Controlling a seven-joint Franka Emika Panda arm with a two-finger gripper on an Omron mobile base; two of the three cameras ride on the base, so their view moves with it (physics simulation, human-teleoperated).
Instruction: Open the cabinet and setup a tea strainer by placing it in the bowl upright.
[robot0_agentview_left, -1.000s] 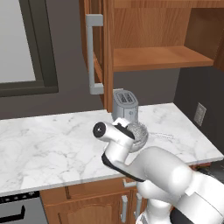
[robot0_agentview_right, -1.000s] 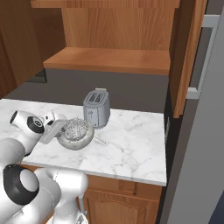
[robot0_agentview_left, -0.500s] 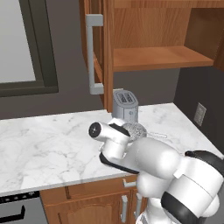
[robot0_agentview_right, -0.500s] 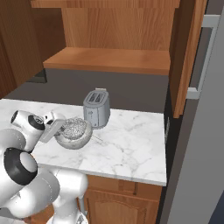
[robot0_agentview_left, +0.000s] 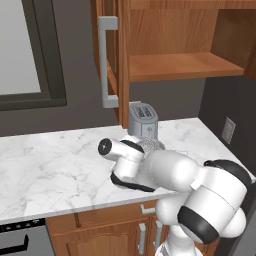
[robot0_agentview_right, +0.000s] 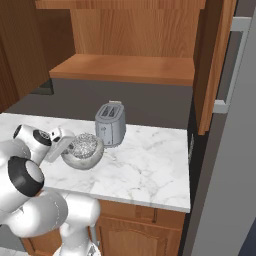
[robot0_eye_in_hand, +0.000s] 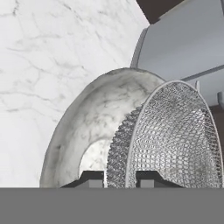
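One round silver wire-mesh tea strainer (robot0_eye_in_hand: 175, 135) sat inside one round, speckled, stone-like grey bowl (robot0_eye_in_hand: 83, 131) on the white marble countertop (robot0_agentview_right: 145, 170), just beside one grey metal two-slot toaster (robot0_agentview_right: 110, 123). One dark two-finger gripper (robot0_eye_in_hand: 121, 178) was clamped tight on the strainer's rim. One reddish-brown wooden cabinet (robot0_agentview_left: 170, 67) hung open above.

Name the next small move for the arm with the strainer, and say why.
Probably open the fingers and let go: the tea strainer already sits in the bowl beside the toaster, mesh basket inside the rim, and the gripper is shut on the tea strainer's rim.
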